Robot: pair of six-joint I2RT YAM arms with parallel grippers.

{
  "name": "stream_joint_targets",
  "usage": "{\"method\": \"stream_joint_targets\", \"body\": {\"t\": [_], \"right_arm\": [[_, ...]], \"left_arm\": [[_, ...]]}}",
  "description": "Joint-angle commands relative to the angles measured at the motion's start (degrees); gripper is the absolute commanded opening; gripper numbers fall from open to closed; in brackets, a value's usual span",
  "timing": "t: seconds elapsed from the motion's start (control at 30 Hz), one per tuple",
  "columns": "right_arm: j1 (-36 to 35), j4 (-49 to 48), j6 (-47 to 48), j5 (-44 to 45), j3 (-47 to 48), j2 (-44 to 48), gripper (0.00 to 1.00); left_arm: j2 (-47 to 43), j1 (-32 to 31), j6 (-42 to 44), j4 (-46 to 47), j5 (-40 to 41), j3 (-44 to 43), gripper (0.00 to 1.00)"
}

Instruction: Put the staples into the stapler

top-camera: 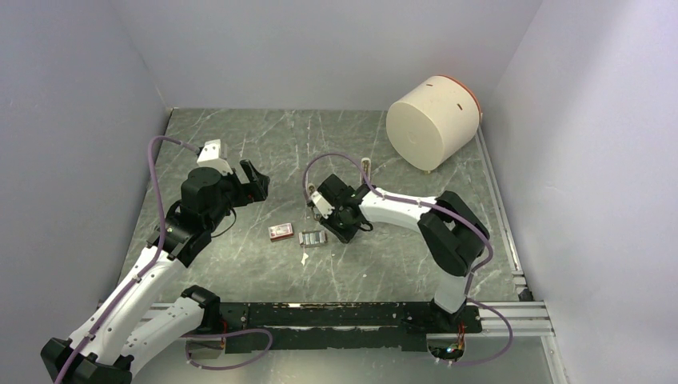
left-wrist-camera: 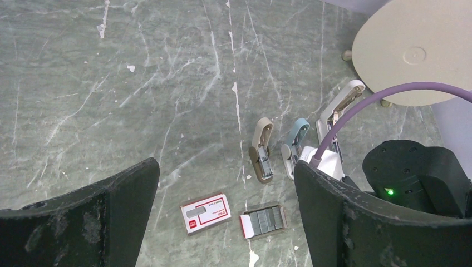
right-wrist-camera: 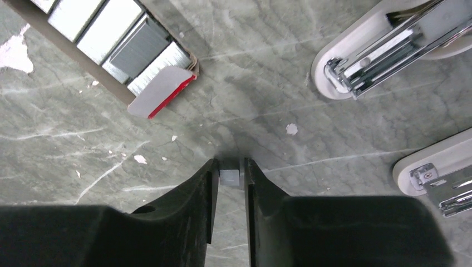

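Observation:
The staples (left-wrist-camera: 267, 218) are grey strips in an open tray with a red-edged flap, and they show in the top view (top-camera: 313, 238) and the right wrist view (right-wrist-camera: 117, 39). My right gripper (right-wrist-camera: 229, 173) is shut on a small grey staple strip (right-wrist-camera: 229, 177), low over the table between the tray and the opened staplers. A tan stapler (left-wrist-camera: 261, 151), a blue one (left-wrist-camera: 295, 143) and a white one (left-wrist-camera: 337, 114) lie open. My right gripper (top-camera: 346, 230) covers most of them from above. My left gripper (left-wrist-camera: 222, 236) is open and empty, raised at the left (top-camera: 254, 181).
A small red and white box (left-wrist-camera: 206, 213) lies left of the tray, also in the top view (top-camera: 280, 232). A large cream cylinder (top-camera: 432, 122) lies on its side at the back right. White walls close in the table on three sides.

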State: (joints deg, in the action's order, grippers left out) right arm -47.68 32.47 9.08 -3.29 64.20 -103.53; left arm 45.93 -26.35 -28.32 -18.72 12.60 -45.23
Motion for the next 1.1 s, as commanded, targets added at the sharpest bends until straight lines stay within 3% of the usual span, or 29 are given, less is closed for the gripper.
{"method": "stream_joint_targets", "body": {"t": [0.0, 0.37, 0.8, 1.07], "right_arm": [[0.5, 0.5, 0.3, 0.3, 0.8, -3.2, 0.24], [1.1, -0.1, -7.3, 5.2, 1.7, -0.6, 0.22], [1.5, -11.0, -27.8, 17.3, 1.1, 5.8, 0.22], [1.5, -13.0, -30.7, 21.8, 4.1, 2.8, 0.22]], "left_arm": [[-0.1, 0.2, 0.1, 0.2, 0.1, 0.0, 0.95], [0.0, 0.2, 0.0, 0.3, 0.1, 0.1, 0.95], [-0.9, 0.2, -0.1, 0.4, 0.6, 0.2, 0.95], [-0.7, 0.2, -0.2, 0.3, 0.2, 0.2, 0.95]]}}
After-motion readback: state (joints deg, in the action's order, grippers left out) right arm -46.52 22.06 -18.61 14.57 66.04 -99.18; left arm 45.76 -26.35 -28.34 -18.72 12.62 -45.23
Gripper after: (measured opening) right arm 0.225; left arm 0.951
